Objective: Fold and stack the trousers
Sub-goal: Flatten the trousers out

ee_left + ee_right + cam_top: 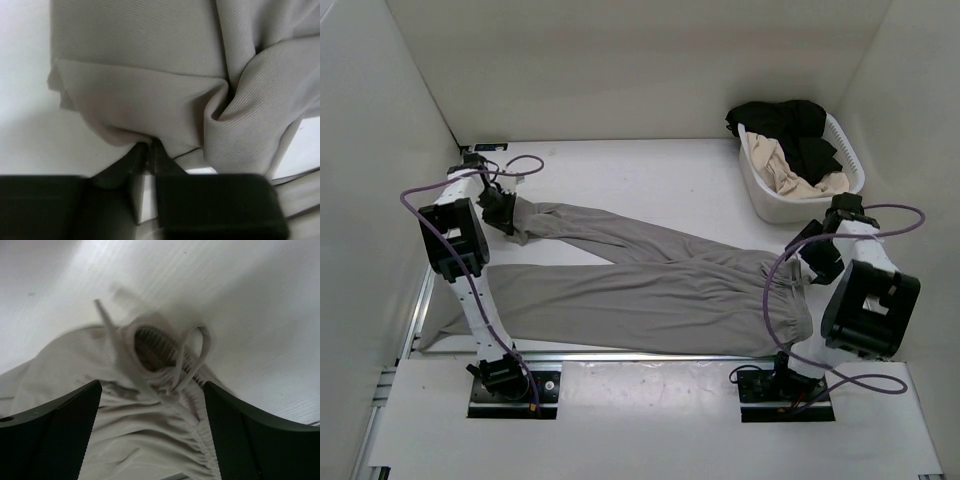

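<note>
The grey-taupe trousers (650,295) lie spread flat across the white counter (640,180), both legs running to the left and the gathered waistband (155,440) at the right end. The far leg angles up towards the back left corner, and the left pincer (505,215) sits at its hem. In the left wrist view its two dark fingers (162,162) are pressed together on a bunched fold of the cloth. The right pincer (812,262) hangs over the waistband with its fingers (55,435) spread wide. The waistband and a looped drawstring (197,347) lie between them, though whether either finger touches the fabric is hard to tell from this angle. At the back right stands a white basket (770,205), apart from the trousers, holding a black garment (790,125) and a cream garment (790,172).
</note>
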Robot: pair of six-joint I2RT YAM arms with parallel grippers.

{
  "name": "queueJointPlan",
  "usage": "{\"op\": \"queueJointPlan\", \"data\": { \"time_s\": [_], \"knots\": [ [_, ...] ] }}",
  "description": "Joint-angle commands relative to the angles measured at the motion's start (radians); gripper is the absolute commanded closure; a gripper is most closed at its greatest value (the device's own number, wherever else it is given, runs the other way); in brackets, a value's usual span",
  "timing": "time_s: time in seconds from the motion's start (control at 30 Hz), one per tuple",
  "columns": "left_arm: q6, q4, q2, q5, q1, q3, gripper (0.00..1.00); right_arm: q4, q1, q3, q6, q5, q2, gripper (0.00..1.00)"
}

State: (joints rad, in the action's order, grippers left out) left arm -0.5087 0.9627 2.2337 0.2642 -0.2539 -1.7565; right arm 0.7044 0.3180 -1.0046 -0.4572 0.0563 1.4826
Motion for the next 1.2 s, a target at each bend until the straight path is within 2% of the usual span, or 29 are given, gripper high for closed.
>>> {"op": "queueJointPlan", "data": {
  "time_s": [0.0,0.07,0.1,0.23,0.27,0.3,0.33,0.47,0.57,0.6,0.63,0.7,0.8,0.9,0.97,1.03,1.17],
  "knots": [
    [0.027,-0.005,-0.013,-0.107,-0.005,0.063,0.86,-0.008,-0.026,-0.023,-0.003,0.074,0.097,0.14],
    [0.027,-0.005,-0.022,-0.128,-0.028,0.089,0.86,0.001,-0.027,-0.023,-0.003,0.085,0.149,0.22],
    [0.027,-0.005,-0.048,-0.137,-0.037,0.1,0.86,-0.008,-0.027,-0.023,-0.003,0.094,0.159,0.35],
    [0.0,-0.005,-0.14,-0.195,-0.096,0.152,0.86,-0.045,-0.027,0.012,-0.021,0.116,0.169,0.61],
    [-0.025,-0.005,-0.16,-0.23,-0.116,0.164,0.86,-0.058,-0.027,0.012,-0.032,0.116,0.169,0.7],
    [-0.036,-0.015,-0.198,-0.25,-0.125,0.195,0.86,-0.059,-0.027,0.012,-0.041,0.129,0.18,0.91],
    [-0.05,-0.015,-0.212,-0.272,-0.134,0.209,0.86,-0.049,-0.027,0.012,-0.05,0.154,0.18,0.99],
    [-0.118,-0.015,-0.262,-0.37,-0.195,0.279,0.86,-0.049,-0.027,0.012,-0.063,0.175,0.18,1.0],
    [-0.148,-0.015,-0.272,-0.381,-0.228,0.316,0.86,-0.049,-0.027,0.003,-0.041,0.163,0.171,1.0],
    [-0.158,-0.006,-0.282,-0.347,-0.237,0.325,0.73,-0.049,-0.027,0.003,-0.026,0.149,0.171,1.0],
    [-0.159,-0.005,-0.283,-0.326,-0.237,0.325,0.37,-0.049,-0.027,-0.006,-0.026,0.123,0.171,1.0],
    [-0.148,0.016,-0.283,-0.237,-0.228,0.254,0.23,-0.049,-0.027,-0.017,-0.014,0.113,0.171,1.0],
    [-0.099,0.027,-0.25,-0.102,-0.2,0.142,0.18,-0.049,-0.036,-0.042,-0.005,0.094,0.191,1.0],
    [-0.042,0.027,-0.159,-0.045,-0.162,-0.015,0.18,-0.049,-0.048,-0.061,0.005,0.083,0.203,1.0],
    [-0.022,0.045,-0.064,-0.045,-0.137,-0.119,0.18,-0.031,-0.057,-0.074,0.005,0.094,0.212,1.0],
    [-0.001,0.059,0.002,-0.111,-0.116,-0.199,0.18,-0.031,-0.057,-0.083,0.005,0.103,0.212,1.0],
    [0.021,0.068,0.124,-0.137,-0.116,-0.247,0.18,-0.01,-0.057,-0.094,0.014,0.123,0.212,1.0]
  ]
}}
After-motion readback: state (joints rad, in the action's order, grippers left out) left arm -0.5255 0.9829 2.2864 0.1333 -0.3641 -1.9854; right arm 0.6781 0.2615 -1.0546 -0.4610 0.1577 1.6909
